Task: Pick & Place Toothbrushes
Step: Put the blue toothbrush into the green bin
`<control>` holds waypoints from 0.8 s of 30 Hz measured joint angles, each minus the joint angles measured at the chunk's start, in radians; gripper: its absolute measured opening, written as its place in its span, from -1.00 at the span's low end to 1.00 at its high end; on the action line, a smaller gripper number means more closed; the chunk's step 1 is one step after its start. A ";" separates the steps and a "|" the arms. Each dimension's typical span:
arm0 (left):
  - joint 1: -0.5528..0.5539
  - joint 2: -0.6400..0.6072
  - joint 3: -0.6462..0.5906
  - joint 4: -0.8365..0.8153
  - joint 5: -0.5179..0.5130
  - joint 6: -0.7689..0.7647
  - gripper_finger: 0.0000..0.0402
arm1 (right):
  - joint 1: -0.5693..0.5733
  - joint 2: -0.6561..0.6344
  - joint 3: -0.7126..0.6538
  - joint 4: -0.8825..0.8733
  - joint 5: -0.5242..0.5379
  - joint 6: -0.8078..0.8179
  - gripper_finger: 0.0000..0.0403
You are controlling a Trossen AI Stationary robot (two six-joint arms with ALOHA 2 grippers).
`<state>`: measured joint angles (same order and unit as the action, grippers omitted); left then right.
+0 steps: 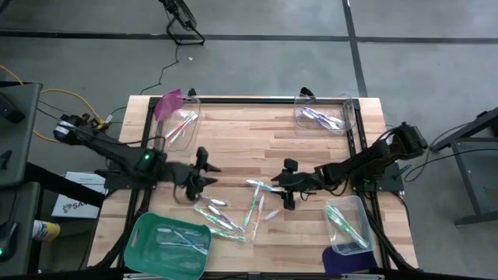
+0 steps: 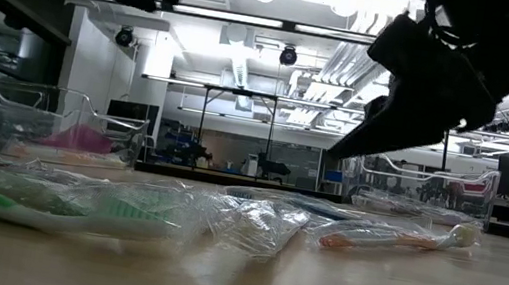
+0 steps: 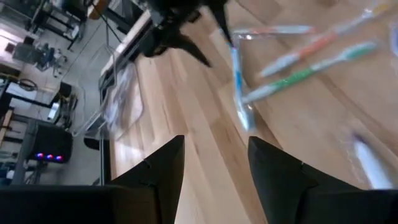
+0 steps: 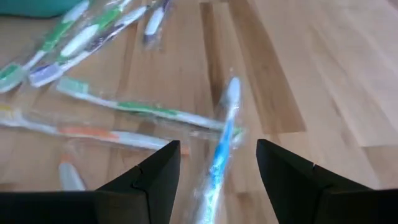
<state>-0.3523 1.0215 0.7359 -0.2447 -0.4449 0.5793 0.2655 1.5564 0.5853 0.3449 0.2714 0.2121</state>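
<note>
The right gripper's fingers [image 4: 155, 180], parted and empty, hover over a blue toothbrush [image 4: 222, 146] lying lengthwise between them on the tabletop [image 4: 323, 74]. The left gripper [image 3: 214, 165], also parted and empty, hovers farther from it.

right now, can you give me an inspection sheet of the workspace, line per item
surface: wooden table, bare around a central pile
job's things: wrapped toothbrushes loose mid-table; more in three clear bins at the corners and a teal tray
clutter: purple lids by two bins
grippers: left gripper open, empty, beside the pile; right gripper open over a blue toothbrush, not gripping
cables: yellow cable off the table's left; black cord on the floor
surroundings: workshop with racks and screens; no people seen
</note>
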 joint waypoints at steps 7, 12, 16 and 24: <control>0.218 0.000 -0.014 0.125 0.183 0.092 -0.15 | 0.018 0.081 0.000 0.016 0.046 -0.003 0.01; 0.349 0.008 -0.014 0.168 0.301 0.143 -0.15 | 0.018 0.119 0.000 0.039 0.044 0.000 0.01; 0.426 0.033 -0.013 0.208 0.386 0.150 -0.15 | 0.023 0.130 -0.001 0.044 0.036 0.003 0.01; 0.471 0.099 -0.012 0.211 0.440 0.150 -0.15 | 0.038 0.185 -0.001 0.054 0.046 -0.005 0.01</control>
<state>0.1184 1.1207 0.7235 -0.0337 -0.0045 0.7288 0.3031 1.7412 0.5840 0.3989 0.3175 0.2068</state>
